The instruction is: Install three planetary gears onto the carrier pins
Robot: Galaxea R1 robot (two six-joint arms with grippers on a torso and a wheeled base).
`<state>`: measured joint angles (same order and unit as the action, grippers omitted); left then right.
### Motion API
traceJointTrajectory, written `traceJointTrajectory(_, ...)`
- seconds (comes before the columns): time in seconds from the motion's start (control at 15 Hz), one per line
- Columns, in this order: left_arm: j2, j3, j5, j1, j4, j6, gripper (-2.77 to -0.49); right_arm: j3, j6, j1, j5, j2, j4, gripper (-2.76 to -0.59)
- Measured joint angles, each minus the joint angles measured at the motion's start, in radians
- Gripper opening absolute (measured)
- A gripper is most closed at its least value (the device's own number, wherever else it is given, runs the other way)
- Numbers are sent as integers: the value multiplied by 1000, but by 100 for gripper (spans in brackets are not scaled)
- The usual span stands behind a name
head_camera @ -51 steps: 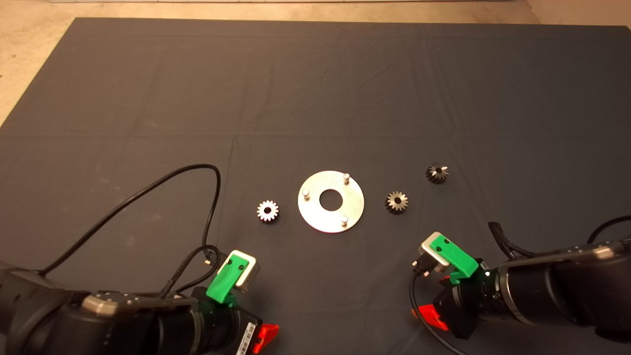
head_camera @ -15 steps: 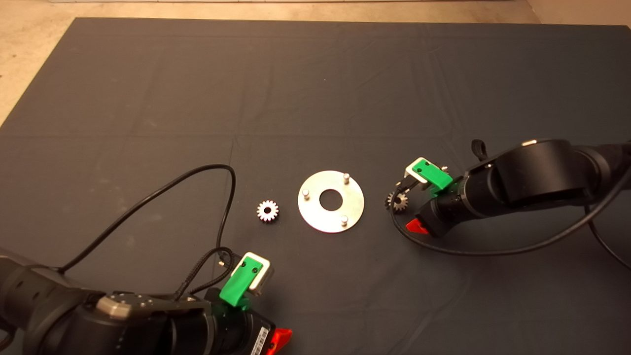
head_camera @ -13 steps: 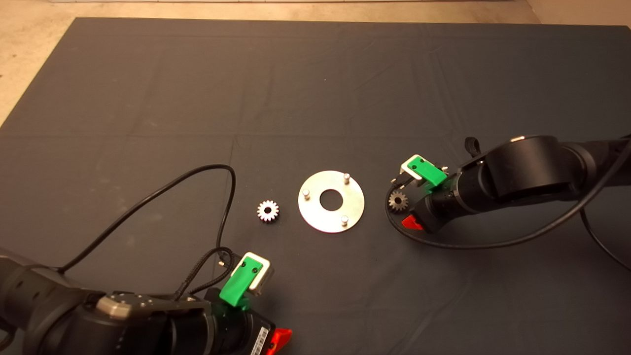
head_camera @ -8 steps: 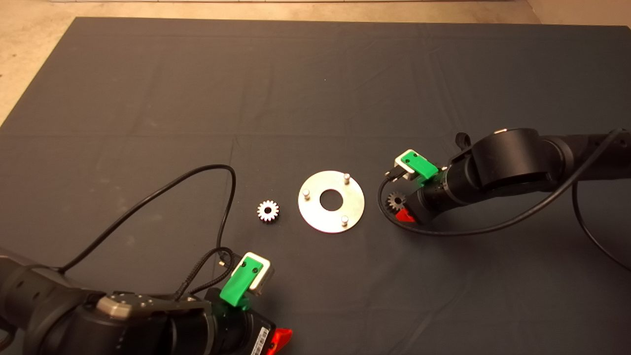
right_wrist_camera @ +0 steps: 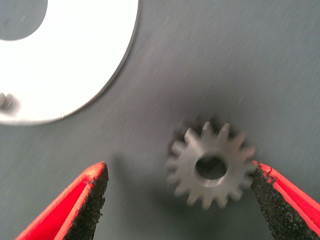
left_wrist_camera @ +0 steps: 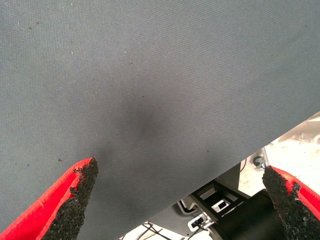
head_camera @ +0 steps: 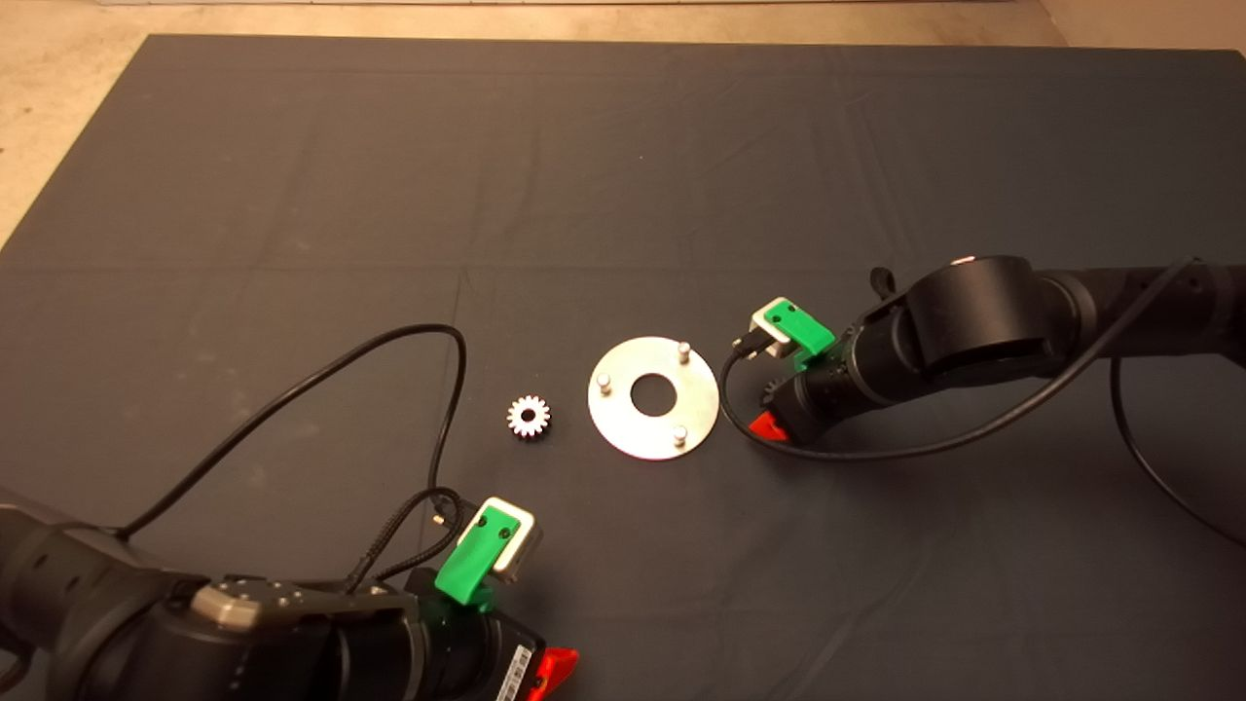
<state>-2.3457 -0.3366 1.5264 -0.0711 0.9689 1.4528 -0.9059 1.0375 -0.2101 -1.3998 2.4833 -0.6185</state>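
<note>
The round shiny disc lies mid-mat with its three carrier pins bare. A bright silver gear lies flat to its left. My right gripper hangs low just right of the disc, over a darker grey gear. In the right wrist view this gear lies flat on the mat between my open fingers, close to one pad, with the disc's edge beyond. The second dark gear is hidden under my right arm. My left gripper is parked open at the front left.
A black cable loops over the mat left of the silver gear. Another cable trails from my right arm across the mat. The left wrist view shows the mat's edge and the floor beyond.
My right arm has swung in from the front right edge and moved left and down over the nearer dark gear, covering the farther one. The left arm has barely moved.
</note>
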Motion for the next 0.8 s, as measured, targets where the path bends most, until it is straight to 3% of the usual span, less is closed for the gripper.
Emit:
traceJointTrajectory(0.27, 0, 0, 0, 0, 0, 0, -89, -12, -6, 0, -2, 9, 0, -129)
traceJointTrajectory(0.4, 0, 0, 0, 0, 1, 0, -89, -16, -37, 0, -5, 11, 0, -129)
traceJointTrajectory(0.8, 0, 0, 0, 0, 3, 0, -89, -31, -66, 0, -6, 11, 0, -153)
